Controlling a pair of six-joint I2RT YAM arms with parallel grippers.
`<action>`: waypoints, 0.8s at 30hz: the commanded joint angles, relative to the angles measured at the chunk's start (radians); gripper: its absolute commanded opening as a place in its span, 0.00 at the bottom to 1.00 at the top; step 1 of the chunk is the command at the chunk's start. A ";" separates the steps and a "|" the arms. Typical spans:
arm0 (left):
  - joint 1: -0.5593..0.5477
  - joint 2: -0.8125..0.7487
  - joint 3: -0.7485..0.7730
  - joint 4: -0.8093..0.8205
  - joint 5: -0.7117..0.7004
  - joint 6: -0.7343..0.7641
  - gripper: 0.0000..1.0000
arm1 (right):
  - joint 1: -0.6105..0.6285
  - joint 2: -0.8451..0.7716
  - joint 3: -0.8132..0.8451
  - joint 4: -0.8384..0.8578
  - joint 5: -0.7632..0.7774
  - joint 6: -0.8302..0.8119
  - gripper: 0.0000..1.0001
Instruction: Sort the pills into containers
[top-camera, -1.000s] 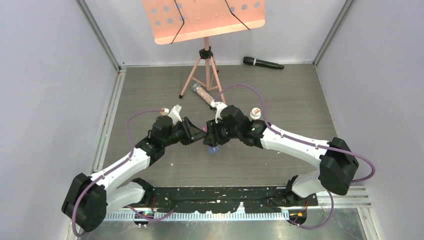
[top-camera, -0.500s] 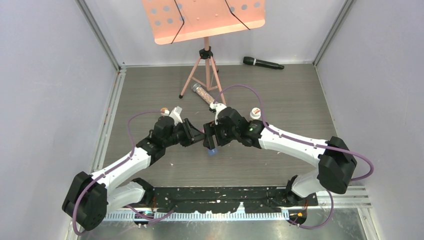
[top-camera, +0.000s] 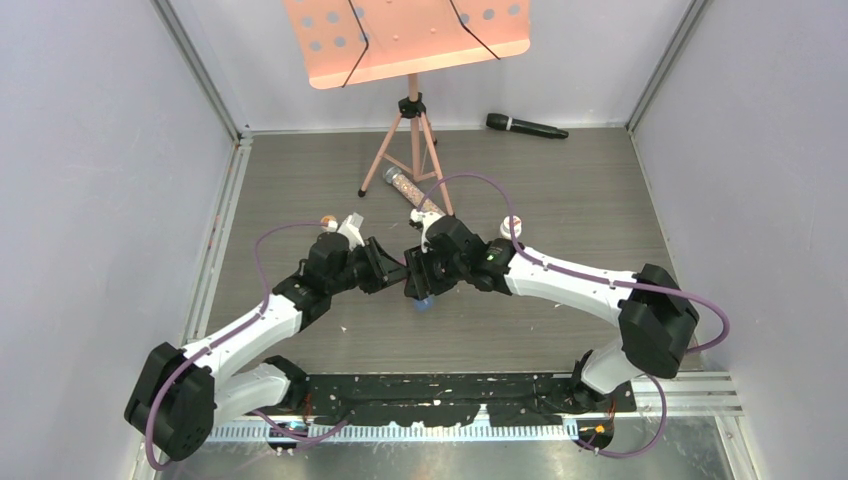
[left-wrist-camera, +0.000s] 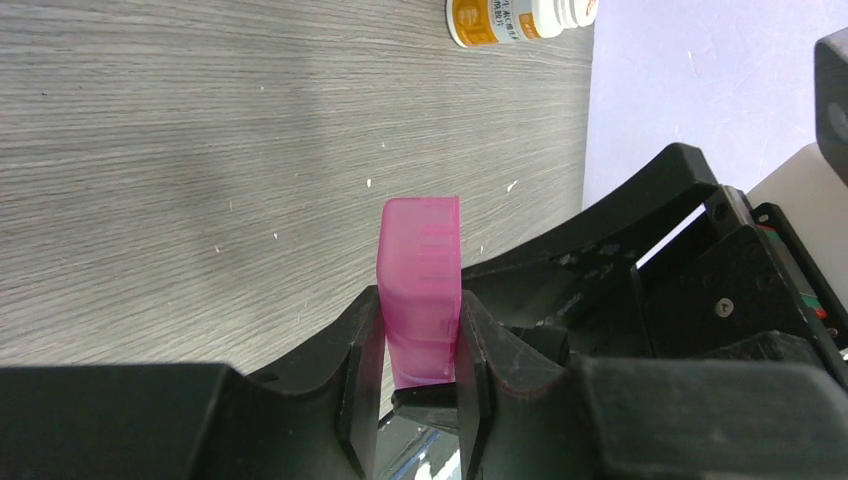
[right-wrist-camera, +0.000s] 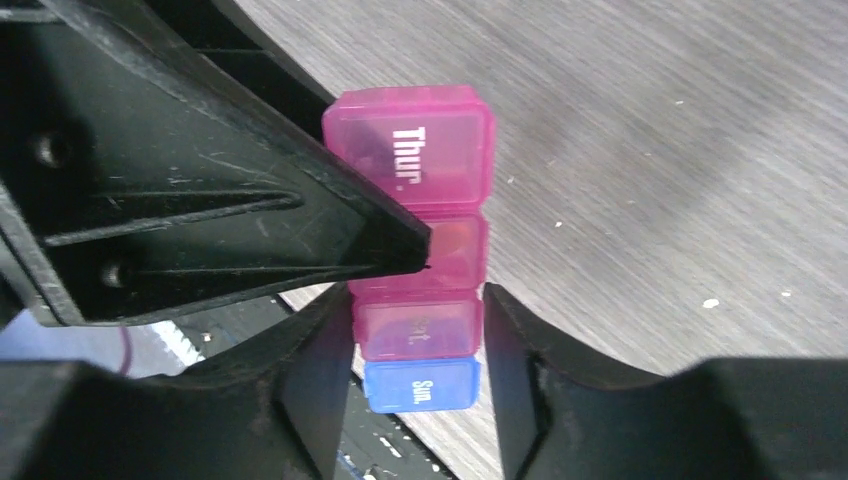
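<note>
The pill-box strip (right-wrist-camera: 415, 150) has pink and purple compartments marked "Thur." and "Sat.", and a blue end marked "Sun." My left gripper (left-wrist-camera: 420, 340) is shut on its pink end (left-wrist-camera: 420, 260) and holds it above the table. My right gripper (right-wrist-camera: 417, 330) straddles the "Sat." compartment, with both fingers closing on its sides. In the top view the two grippers (top-camera: 400, 275) (top-camera: 420, 285) meet at mid-table, and only the strip's blue end (top-camera: 424, 302) shows below them. A left finger (right-wrist-camera: 200, 200) crosses in front of the strip. No loose pills show.
An orange-and-white pill bottle (left-wrist-camera: 520, 20) stands by the right wrist; an orange-topped bottle stands by the left. A clear tube of speckled beads (top-camera: 410, 190) lies behind the grippers. A tripod music stand (top-camera: 412, 140) and a black microphone (top-camera: 526, 126) are at the back.
My right arm has swung left, its gripper staying at the strip held by the left gripper. The left arm has barely moved.
</note>
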 joint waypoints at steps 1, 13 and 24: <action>0.008 -0.022 0.018 0.052 0.006 -0.014 0.00 | 0.006 0.015 0.037 0.034 -0.033 0.012 0.48; 0.041 -0.055 -0.021 0.103 0.088 0.099 0.00 | -0.003 -0.048 0.024 0.061 -0.203 -0.021 0.20; 0.089 -0.082 -0.023 0.078 0.185 0.228 0.00 | -0.027 -0.074 0.011 0.075 -0.357 -0.070 0.24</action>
